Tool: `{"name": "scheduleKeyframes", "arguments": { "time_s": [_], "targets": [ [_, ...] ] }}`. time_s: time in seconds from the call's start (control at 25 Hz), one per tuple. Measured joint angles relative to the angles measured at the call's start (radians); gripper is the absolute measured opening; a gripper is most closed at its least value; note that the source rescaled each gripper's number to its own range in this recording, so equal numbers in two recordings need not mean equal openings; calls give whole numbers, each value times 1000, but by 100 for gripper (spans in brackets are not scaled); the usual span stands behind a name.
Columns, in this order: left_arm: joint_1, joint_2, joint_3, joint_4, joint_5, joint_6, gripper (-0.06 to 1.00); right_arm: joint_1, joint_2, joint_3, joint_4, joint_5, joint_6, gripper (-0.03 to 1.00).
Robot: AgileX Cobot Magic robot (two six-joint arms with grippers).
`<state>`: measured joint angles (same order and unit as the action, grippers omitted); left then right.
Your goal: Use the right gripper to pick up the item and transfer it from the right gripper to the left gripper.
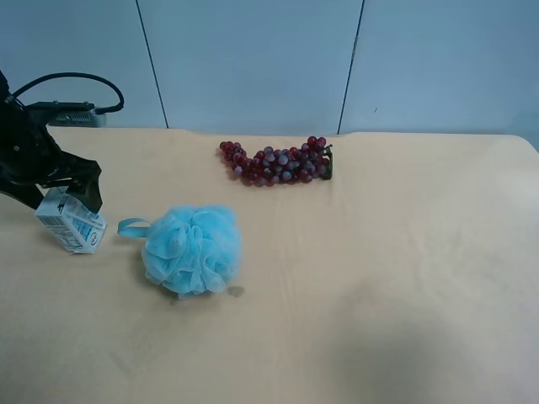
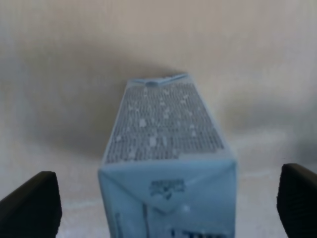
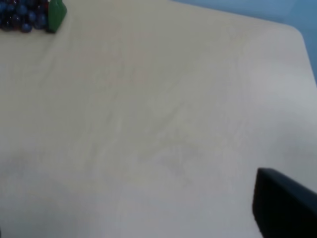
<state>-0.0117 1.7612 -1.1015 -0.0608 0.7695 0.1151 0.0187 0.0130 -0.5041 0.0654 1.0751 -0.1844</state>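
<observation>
The white-and-blue drink carton (image 1: 72, 221) stands upright on the tan table at the exterior high view's left. In the left wrist view the carton (image 2: 166, 148) lies between my left gripper's two black fingers with a gap on each side. My left gripper (image 1: 66, 200) (image 2: 168, 198) is open around it, not pressing it. My right gripper is out of the exterior high view. The right wrist view shows only one black finger (image 3: 285, 206) over bare table, with nothing held and no carton in sight.
A fluffy blue bath sponge (image 1: 192, 250) lies just right of the carton. A dark red grape bunch (image 1: 278, 164) lies towards the back middle and also shows in the right wrist view (image 3: 22, 15). The tan table (image 1: 404, 269) meets a pale wall behind.
</observation>
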Motion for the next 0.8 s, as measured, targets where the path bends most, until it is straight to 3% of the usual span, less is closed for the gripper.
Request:
{"name": "scheduleKeyframes", "arguments": {
  "time_s": [0.36, 0.8],
  "targets": [
    [0, -180, 0, 0, 21, 0, 77, 0, 0, 0, 0, 0, 0, 100],
    [0, -563, 0, 36, 34, 35, 77, 0, 0, 0, 0, 0, 0, 100]
  ]
}}
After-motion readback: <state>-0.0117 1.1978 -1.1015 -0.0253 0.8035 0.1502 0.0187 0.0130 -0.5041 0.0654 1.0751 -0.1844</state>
